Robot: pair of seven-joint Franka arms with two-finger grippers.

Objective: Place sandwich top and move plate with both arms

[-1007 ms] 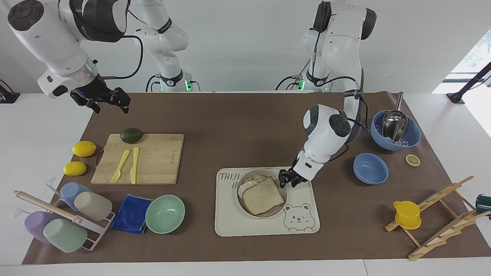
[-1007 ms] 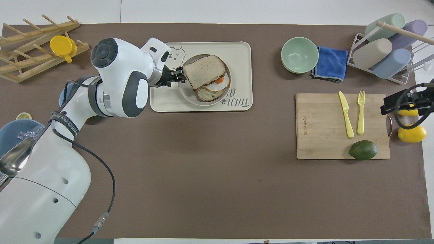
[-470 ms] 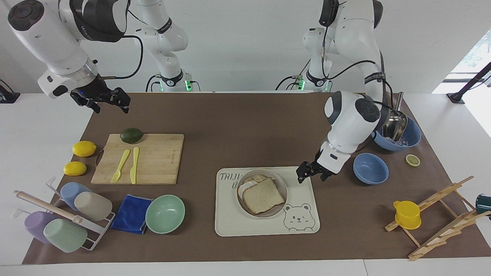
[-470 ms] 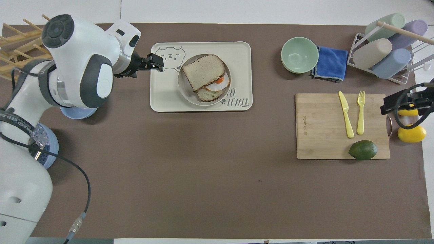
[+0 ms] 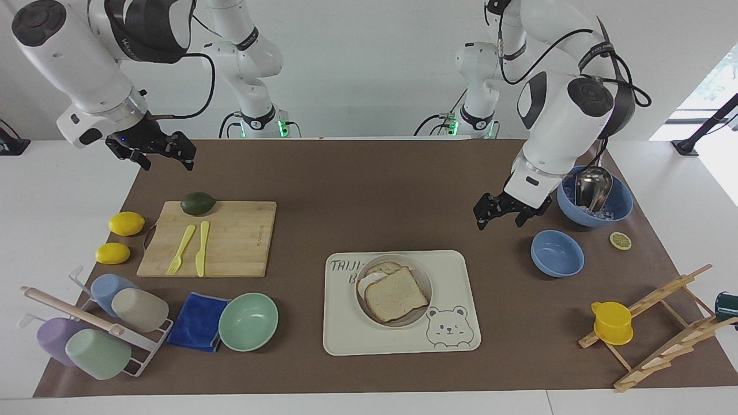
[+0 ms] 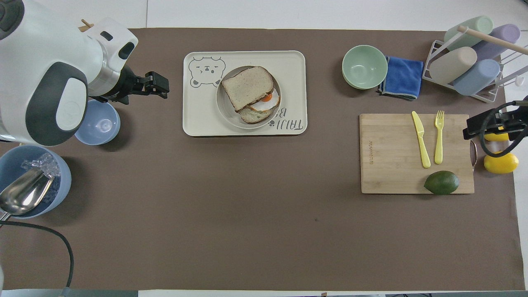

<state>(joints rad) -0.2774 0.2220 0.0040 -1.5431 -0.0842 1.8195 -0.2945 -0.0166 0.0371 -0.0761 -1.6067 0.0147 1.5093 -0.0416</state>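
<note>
The sandwich top (image 5: 396, 295) (image 6: 247, 87), a plain speckled bread slice, lies askew on the egg-bearing slice (image 5: 375, 275) (image 6: 264, 109) in the small round plate (image 5: 418, 270) (image 6: 225, 112). The plate sits on the cream bear tray (image 5: 346, 328) (image 6: 198, 119). My left gripper (image 5: 501, 219) (image 6: 165, 85) hangs open and empty over the brown mat, between the tray and the blue bowls. My right gripper (image 5: 167, 158) (image 6: 468, 127) waits open and empty in the air at the mat's edge, by the cutting board's end toward the right arm.
A cutting board (image 5: 230, 242) carries an avocado, a fork and a knife, with two lemons (image 5: 125, 223) beside it. A mint bowl (image 5: 248, 321), blue cloth and cup rack (image 5: 92, 328) stand nearby. Two blue bowls (image 5: 556, 252) and a wooden rack (image 5: 657, 328) occupy the left arm's end.
My left gripper opened off the sandwich top, leaving it on the plate, then rose and drew back off the tray toward the blue bowls. The right arm has not moved.
</note>
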